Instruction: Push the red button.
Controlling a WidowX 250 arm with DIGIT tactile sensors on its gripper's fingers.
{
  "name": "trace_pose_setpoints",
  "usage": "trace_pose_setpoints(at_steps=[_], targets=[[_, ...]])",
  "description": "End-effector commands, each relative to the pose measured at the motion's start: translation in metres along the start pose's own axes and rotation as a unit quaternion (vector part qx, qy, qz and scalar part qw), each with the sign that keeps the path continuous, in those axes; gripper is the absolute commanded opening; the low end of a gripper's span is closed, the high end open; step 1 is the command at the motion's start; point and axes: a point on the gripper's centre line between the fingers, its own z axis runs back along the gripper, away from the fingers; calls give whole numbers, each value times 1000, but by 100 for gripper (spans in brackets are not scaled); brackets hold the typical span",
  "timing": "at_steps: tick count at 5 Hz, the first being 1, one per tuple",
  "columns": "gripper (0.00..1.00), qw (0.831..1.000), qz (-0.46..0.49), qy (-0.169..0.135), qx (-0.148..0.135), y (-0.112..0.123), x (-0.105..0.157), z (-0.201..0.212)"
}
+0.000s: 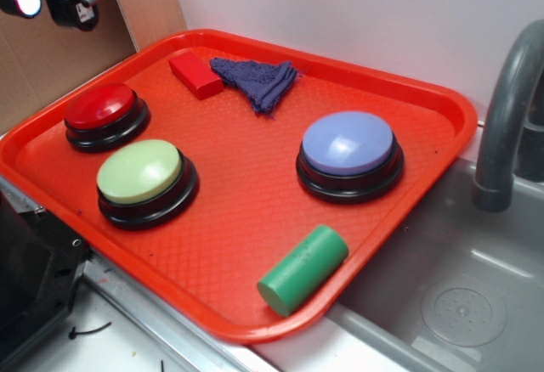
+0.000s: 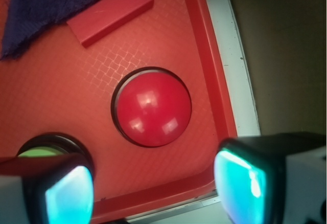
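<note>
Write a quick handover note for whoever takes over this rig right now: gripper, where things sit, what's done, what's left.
Gripper: open, empty, raised above the orange-red plastic tray, over its far-left corner; fingers touch nothing.
Round glossy red button on a black base: at the tray's left side, behind the pale green domed button and left of the flat red rectangular block.
Done: arm roughly near the red button. No press visible.
Left: centre over the red dome, come down, press.

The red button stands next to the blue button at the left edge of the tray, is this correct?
Not quite. In the exterior view the red button at the left edge of the tray stands next to the pale green button; the blue button sits apart, toward the right.
</note>
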Motion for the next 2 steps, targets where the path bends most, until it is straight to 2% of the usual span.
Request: trace_pose_setpoints(at_steps=[1,2], targets=[[100,1000,10,-24,12,10,6,11],[100,999,12,-26,17,10,5,10]])
